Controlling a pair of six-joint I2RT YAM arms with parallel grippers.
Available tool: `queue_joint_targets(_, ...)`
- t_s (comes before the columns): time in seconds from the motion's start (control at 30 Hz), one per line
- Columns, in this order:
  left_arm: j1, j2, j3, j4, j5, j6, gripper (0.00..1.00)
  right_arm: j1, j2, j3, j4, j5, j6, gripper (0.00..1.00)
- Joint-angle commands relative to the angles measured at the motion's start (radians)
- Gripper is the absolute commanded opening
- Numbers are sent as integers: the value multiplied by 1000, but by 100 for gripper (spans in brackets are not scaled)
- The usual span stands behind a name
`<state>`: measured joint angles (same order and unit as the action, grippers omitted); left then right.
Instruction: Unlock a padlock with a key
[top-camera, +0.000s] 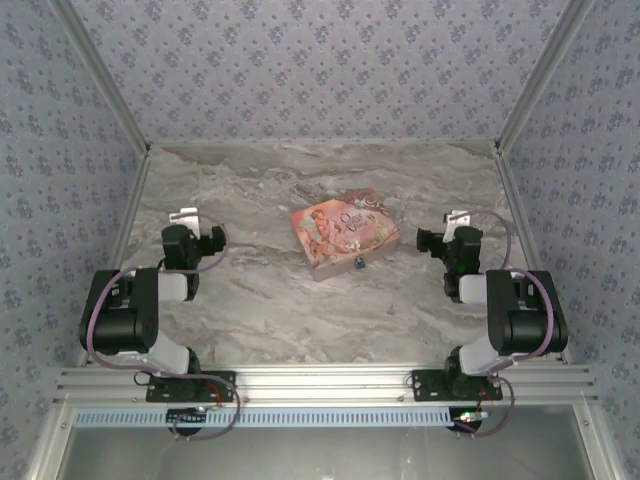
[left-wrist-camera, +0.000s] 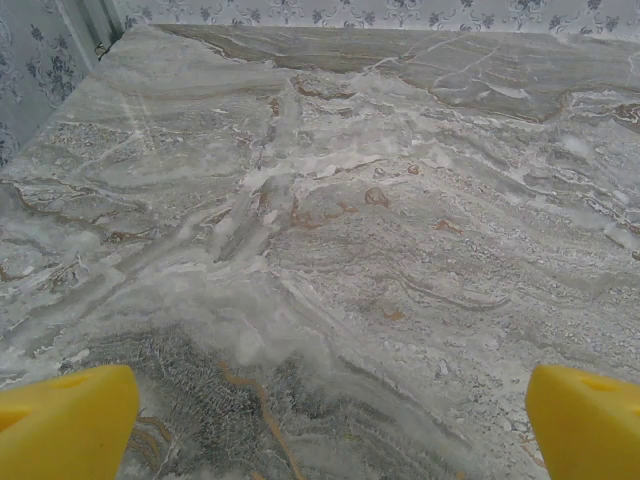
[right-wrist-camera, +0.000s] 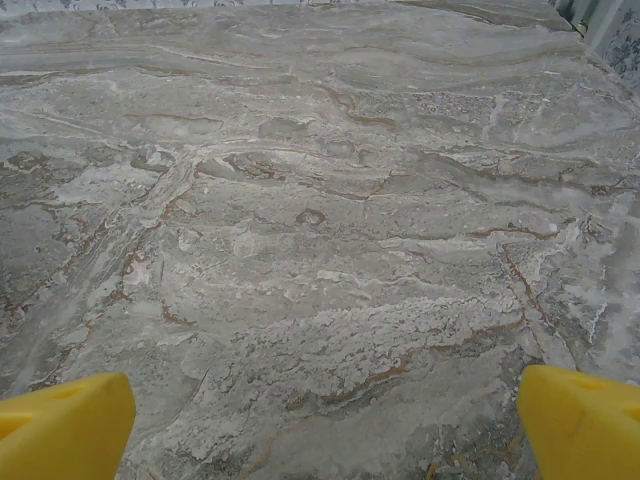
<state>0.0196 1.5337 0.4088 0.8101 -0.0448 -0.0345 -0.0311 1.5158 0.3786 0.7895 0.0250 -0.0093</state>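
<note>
The table (top-camera: 250, 310) is smooth marbled stone, and I judge that a small metal thing will skate on it rather than stay put under a sideways nudge. Both arms sit folded back at their own sides, well apart from the middle, so each has a long reach inward. If I bring them in together toward one small spot, they could foul each other.

The pink box (top-camera: 343, 235) lies flat near the centre. It is the biggest obstacle: a finger coming in low from the far side would hit it first and shove it, and whatever lies at its edge would go with it.

The left gripper (left-wrist-camera: 320, 440) stands wide, with bare stone between its yellow tips. The right gripper (right-wrist-camera: 320, 430) is just as wide and holds nothing. Jaws that broad, brought down beside the box, could catch its edge.

The padlock (top-camera: 357, 265) is a tiny blue speck at the box's near edge, about midway along it. I cannot tell whether it touches the box. It lies between the arms, somewhat nearer the right one. A slightly off approach would likely knock it flat, spin it or push it under the box's rim.

I cannot make out the key from above; hunting for it blind risks disturbing the lock.
</note>
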Motion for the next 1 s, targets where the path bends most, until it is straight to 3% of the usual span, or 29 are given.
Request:
queue_joint_targets(0.0,-1,-1,5,1,0,6,100,-3,5,18,2,-11,-17,100)
queue_joint_targets(0.67,1,-3,1,6,-25,-5,99,-12,1,14,6,-20,-10,100)
queue_joint_targets(0.8,7,-72,-26,-3,-82,-38,99,-16,-79,46,-112,53,23,100)
queue_joint_targets(0.97,7,-204,55,-250,-158,-66,99,-15,-254,97,-376,89,104,100)
